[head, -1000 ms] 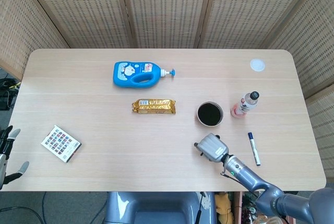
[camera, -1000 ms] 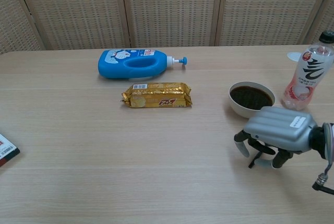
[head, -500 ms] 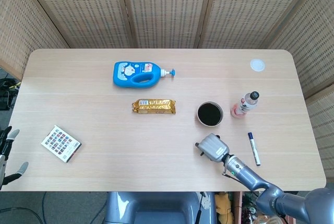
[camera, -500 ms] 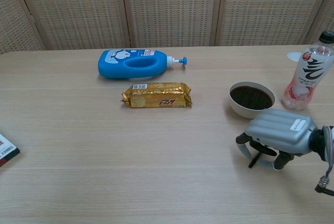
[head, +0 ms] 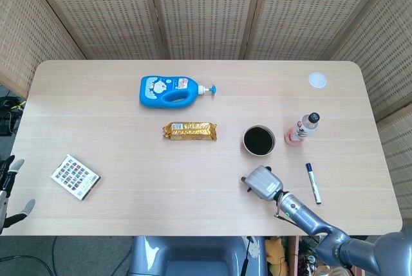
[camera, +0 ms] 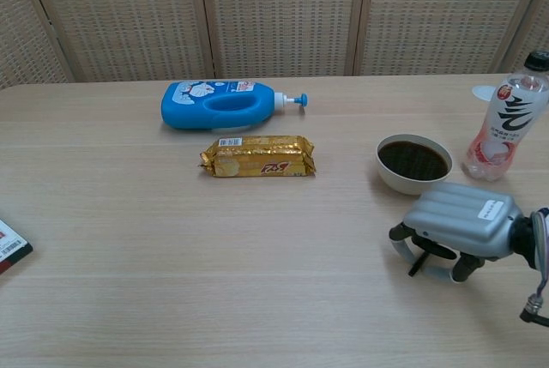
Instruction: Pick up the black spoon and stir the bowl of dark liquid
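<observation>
One hand does the work: my right hand (camera: 461, 232) sits palm-down on the table at about five o'clock from the bowl (camera: 413, 162) of dark liquid, fingers curled around the black spoon (camera: 419, 261). Only a short dark length of it peeks out beneath my palm, lying on the wood. Whether I truly have it pinched I cannot tell. To do this well, I'd close firmly on the handle before lifting, raise it level, then swing toward eleven o'clock and dip in without knocking the rim or the bottle (camera: 509, 119) at the bowl's three o'clock. My left hand (head: 8, 192) hangs loose and spread off the table's edge. Since a second ago, my right hand has slid slightly toward me and settled lower; the fingers have tucked in tighter.
</observation>
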